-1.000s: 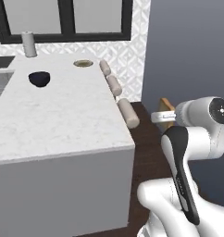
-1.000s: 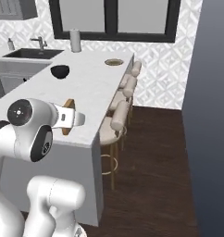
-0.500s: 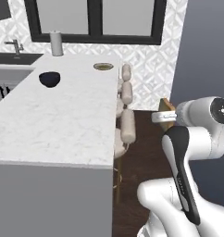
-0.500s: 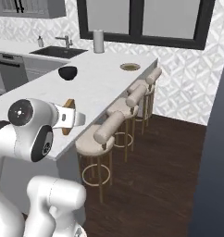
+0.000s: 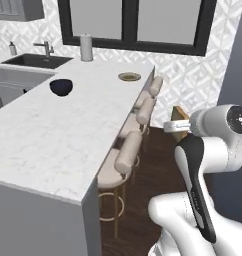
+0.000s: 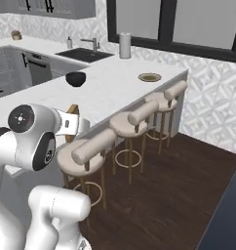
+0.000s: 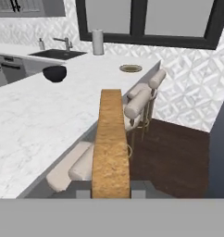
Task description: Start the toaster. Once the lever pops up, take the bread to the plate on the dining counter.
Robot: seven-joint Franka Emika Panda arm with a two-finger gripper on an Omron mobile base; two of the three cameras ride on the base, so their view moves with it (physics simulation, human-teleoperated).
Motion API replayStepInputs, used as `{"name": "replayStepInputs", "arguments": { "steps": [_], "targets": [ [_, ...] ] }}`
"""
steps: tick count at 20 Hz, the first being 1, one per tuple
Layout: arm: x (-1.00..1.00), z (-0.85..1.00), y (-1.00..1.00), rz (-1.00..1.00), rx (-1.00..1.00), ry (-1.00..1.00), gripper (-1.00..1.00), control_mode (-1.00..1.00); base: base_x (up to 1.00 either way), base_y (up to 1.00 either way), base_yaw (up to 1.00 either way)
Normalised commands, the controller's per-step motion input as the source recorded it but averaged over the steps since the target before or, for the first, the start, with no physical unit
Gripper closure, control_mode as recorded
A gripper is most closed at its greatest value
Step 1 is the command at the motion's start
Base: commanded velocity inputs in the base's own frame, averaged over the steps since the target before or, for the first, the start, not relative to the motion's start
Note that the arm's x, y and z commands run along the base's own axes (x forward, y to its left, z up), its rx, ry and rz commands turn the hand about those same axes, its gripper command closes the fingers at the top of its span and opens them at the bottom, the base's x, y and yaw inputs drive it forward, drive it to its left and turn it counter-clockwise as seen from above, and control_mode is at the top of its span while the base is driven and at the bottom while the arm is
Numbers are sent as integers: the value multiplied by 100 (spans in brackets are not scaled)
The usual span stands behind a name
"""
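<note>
Since the earlier frames the whole scene has swung across both base views, which means the base has driven and turned rather than the things moving: the dining counter (image 5: 58, 135) now runs alongside, with its row of stools (image 5: 127, 157) closer and seen more from the side. Relative to the robot, the end effector (image 5: 179, 124) sits in the same place as before, held out at chest height beside the surface's overhanging edge. It is pinching the bread (image 7: 110, 143), a thin golden-tan slice held upright and seen edge-on in the hand view, where it rises straight up the middle. The plate (image 5: 129, 76) rests far along the surface near its stool-side edge, well apart from the bread. A dark bowl (image 5: 60, 87) sits nearer, toward the sink (image 5: 35, 60) side. By my judgement the toasting step is done and the carry is under way; the base likely needs to travel further along the stools before the slice can be lowered onto the plate.
</note>
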Motion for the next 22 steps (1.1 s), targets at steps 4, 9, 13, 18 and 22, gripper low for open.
{"name": "replayStepInputs", "arguments": {
  "steps": [4,9,13,18,22],
  "targets": [
    [0,0,0,0,0,0,100,100,42,-99,45],
    [0,0,0,0,0,0,100,100,24,-97,47],
    [0,0,0,0,0,0,100,100,23,-98,48],
    [0,0,0,0,0,0,100,100,45,-100,49],
    [0,0,0,0,0,0,100,100,43,-100,43]
  ]
}}
